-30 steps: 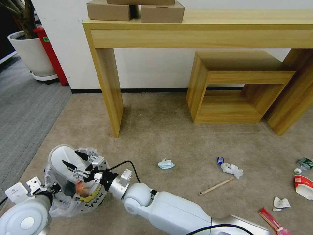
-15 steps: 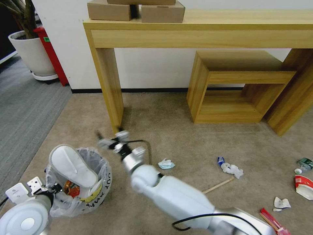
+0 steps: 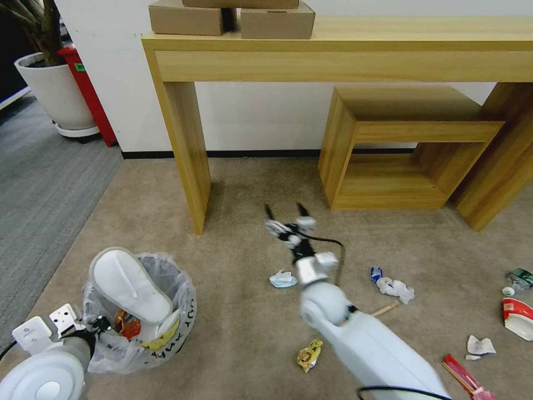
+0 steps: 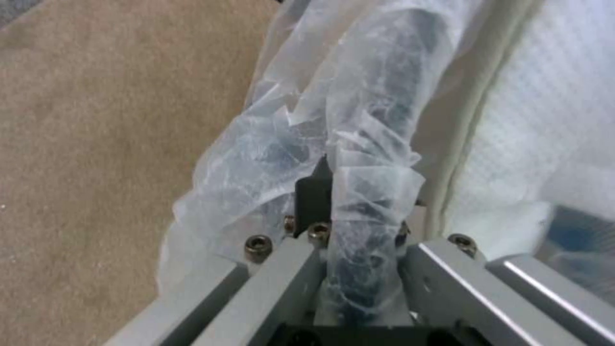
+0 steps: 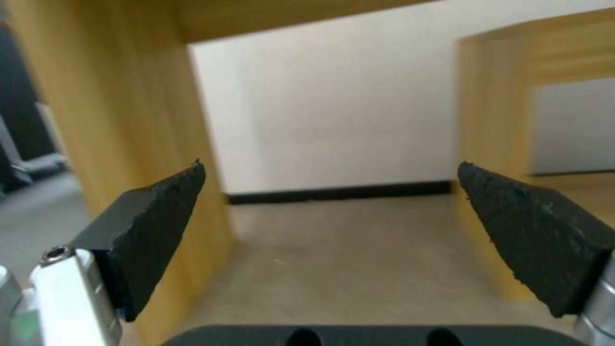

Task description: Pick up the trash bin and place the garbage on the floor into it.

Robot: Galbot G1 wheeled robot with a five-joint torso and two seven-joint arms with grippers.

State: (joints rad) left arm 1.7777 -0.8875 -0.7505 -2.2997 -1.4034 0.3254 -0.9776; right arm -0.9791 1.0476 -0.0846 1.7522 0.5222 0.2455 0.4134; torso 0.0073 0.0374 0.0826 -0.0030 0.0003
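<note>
Bin: small round bag-lined trash bin (image 3: 166,328) held a white slipper (image 3: 130,286) and coloured wrappers.
Left gripper (image 4: 333,211): clamped on its rim.
Right gripper (image 3: 286,214): jaws wide, empty.

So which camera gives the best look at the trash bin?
The head view: it shows the whole trash bin, with a white slipper standing in it. The left wrist view shows a close stretch of bagged rim in the left gripper. The right wrist view faces the wooden table.

Illegible black letters on the trash bin (image 3: 176,328) liner bag.
</note>
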